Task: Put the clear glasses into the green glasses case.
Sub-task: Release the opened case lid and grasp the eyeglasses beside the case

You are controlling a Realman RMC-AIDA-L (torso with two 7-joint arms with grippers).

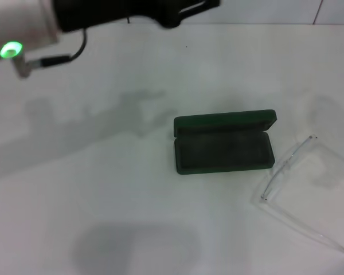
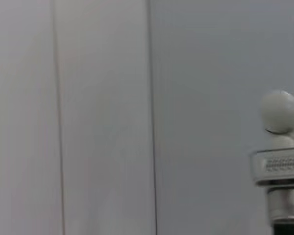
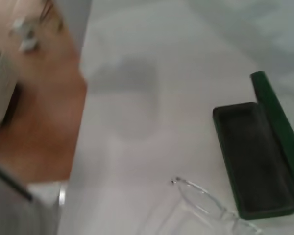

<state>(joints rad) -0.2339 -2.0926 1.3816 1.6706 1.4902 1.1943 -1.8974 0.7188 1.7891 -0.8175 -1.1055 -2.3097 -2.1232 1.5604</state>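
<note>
The green glasses case lies open on the white table, right of centre, with its lid standing up at the far side and its dark lining bare. The clear glasses rest on the table just right of the case, unfolded, their temple arms reaching toward the near right corner. The right wrist view looks down on the same case and glasses from above. My left arm is raised at the top left, its black gripper far behind the case. My right gripper's fingers do not show in any view.
The white table stretches wide to the left and in front of the case. Its edge shows in the right wrist view, with brown floor beyond. The left wrist view faces a grey wall and a white robot joint.
</note>
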